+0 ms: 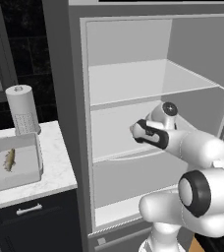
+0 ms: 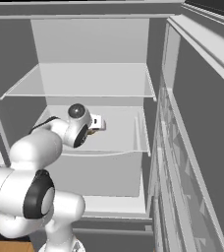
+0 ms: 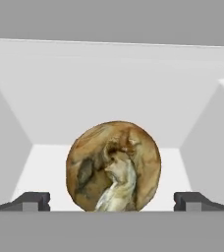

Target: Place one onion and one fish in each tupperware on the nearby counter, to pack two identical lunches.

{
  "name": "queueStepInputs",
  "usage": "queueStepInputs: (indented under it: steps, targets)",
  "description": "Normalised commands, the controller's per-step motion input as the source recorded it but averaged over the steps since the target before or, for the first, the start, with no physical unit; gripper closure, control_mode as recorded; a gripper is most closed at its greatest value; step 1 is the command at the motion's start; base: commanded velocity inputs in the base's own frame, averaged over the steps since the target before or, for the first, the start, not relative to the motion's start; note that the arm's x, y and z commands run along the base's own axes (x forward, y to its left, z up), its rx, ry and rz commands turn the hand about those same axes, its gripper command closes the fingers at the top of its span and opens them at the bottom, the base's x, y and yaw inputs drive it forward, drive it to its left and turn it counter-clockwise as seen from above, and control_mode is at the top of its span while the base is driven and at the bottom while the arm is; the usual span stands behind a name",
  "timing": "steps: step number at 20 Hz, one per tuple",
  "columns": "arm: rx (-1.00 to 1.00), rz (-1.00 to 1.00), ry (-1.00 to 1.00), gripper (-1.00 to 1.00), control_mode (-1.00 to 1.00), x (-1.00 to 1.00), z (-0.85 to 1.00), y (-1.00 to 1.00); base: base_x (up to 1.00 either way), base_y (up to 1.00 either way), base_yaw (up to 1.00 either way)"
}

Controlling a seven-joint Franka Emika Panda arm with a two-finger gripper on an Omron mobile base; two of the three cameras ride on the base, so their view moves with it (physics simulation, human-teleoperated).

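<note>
A dull olive-tan onion point(image 3: 114, 166) sits on a white fridge shelf, straight ahead of the hand and close. My gripper point(image 3: 112, 202) is open; its fingertips point(image 3: 33, 201) stand wide on either side of the onion, with gaps to it. In the base views the arm reaches into the middle shelf of the open fridge, hand point(image 2: 97, 122) pointing inward. On the marble counter point(image 1: 55, 162) to the left stands a pale-grey tupperware point(image 1: 15, 180) with one fish point(image 1: 9, 160) lying in it.
A paper towel roll point(image 1: 21, 109) stands behind the tupperware. The fridge has an upper shelf point(image 1: 148, 81) above the hand and side walls close by. Its open door point(image 2: 192, 147) stands at the right. Dark cabinet fronts point(image 1: 30, 216) lie under the counter.
</note>
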Motion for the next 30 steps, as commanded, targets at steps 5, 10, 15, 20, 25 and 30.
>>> queueStepInputs:
  steps: [5, 10, 15, 20, 25, 30]
  targets:
    - [0.00, 0.00, 0.00, -1.00, -1.00, 0.13, 0.00, 0.00, 0.00, 0.00, 0.00]
    - [0.00, 0.00, 0.00, -1.00, -1.00, 0.14, -0.09, 0.00, 0.00, 0.00, 0.00]
    - [0.00, 0.00, 0.00, -1.00, -1.00, 0.06, -0.23, 0.00, 0.00, 0.00, 0.00]
    - [0.01, 0.00, 0.00, -1.00, -1.00, 0.14, -0.51, 0.05, 0.00, 0.00, 0.00]
    - [0.03, 0.01, 0.01, 1.00, -1.00, 0.44, -0.91, 0.35, 0.00, 0.00, 0.00]
    - [0.03, 0.02, 0.03, 1.00, -1.00, -0.09, -0.81, 0.02, 0.00, 0.00, 0.00]
